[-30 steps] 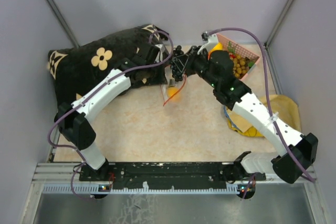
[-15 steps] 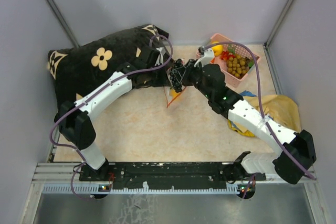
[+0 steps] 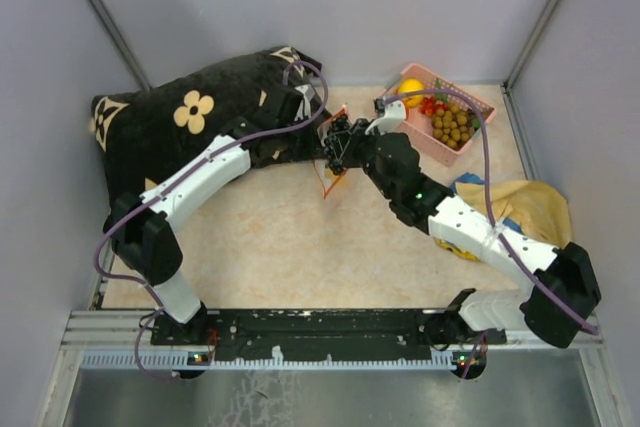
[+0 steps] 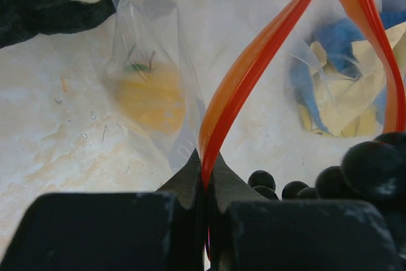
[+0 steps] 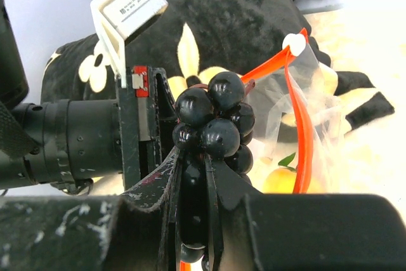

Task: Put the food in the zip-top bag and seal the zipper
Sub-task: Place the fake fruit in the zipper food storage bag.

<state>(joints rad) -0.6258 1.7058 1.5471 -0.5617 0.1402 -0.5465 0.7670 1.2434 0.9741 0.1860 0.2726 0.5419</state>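
Two grippers are met at the bag's mouth, beside a black cushion (image 3: 190,112).

The right gripper (image 5: 203,157), already beside the bag a second ago, is clamped on a bunch of black grapes (image 5: 212,125), now level with the bag (image 4: 152,87). The zipper (image 4: 247,74) is pinched in the closed left gripper (image 4: 206,179), so the mouth is held open. Loading appears next. One yellow fruit (image 4: 149,96) inside is shown only by the wrist views; the overhead hides it.

Grey-walled lab booth (image 3: 300,7), bolted arm rail (image 3: 330,332)
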